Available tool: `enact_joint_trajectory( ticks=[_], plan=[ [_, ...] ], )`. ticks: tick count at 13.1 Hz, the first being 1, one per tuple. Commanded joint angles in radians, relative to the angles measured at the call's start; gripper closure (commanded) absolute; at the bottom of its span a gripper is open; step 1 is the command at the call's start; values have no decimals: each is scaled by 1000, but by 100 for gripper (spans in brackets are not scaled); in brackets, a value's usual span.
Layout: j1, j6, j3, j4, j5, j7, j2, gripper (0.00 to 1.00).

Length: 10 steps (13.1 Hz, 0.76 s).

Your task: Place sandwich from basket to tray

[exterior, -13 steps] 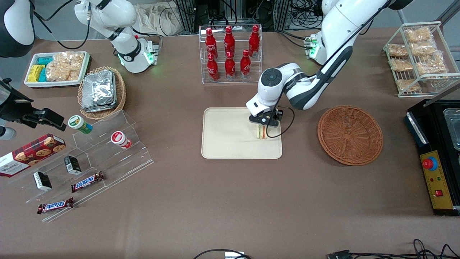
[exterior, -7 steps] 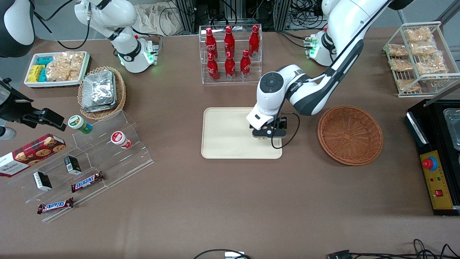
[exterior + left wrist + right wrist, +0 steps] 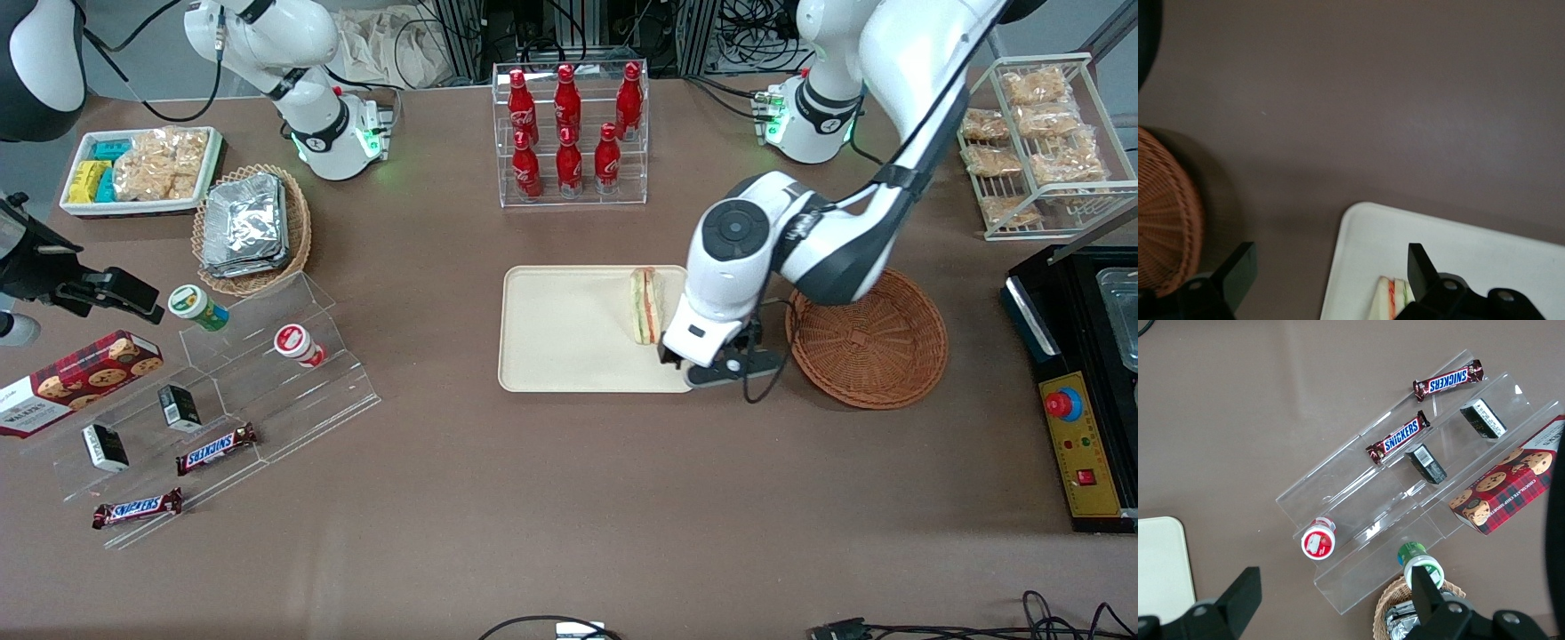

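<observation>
Sandwich (image 3: 646,305) beside open tool (image 3: 717,366)

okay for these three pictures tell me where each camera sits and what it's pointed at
Front view: high in front of the table, looking down at the tray, sandwich, basket and both arms; the gripper hangs over the tray's corner nearest the basket.
Left wrist view: on the working arm's wrist, looking down; its open fingers show.
Right wrist view: on the parked arm's wrist, looking down at the snack rack.
Front and left wrist views share tray, sandwich and basket.

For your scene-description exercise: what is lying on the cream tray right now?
Only the sandwich lies on the tray. The open gripper hangs over the tray's corner nearest the basket, covering it.
</observation>
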Motion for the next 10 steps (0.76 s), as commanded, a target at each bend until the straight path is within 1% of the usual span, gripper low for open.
enact_joint_trajectory(
  ticks=[1, 3, 6, 8, 10],
  plan=[
    [48, -78, -9, 50, -31, -7, -28, 0],
    [85, -87, -9, 55, -75, 8, -57, 0],
    [114, -168, -7, 117, -117, 10, -58, 0],
    [138, -231, -7, 148, -123, 27, -62, 0],
    [142, -274, 14, 161, -167, 132, -100, 0]
  ],
)
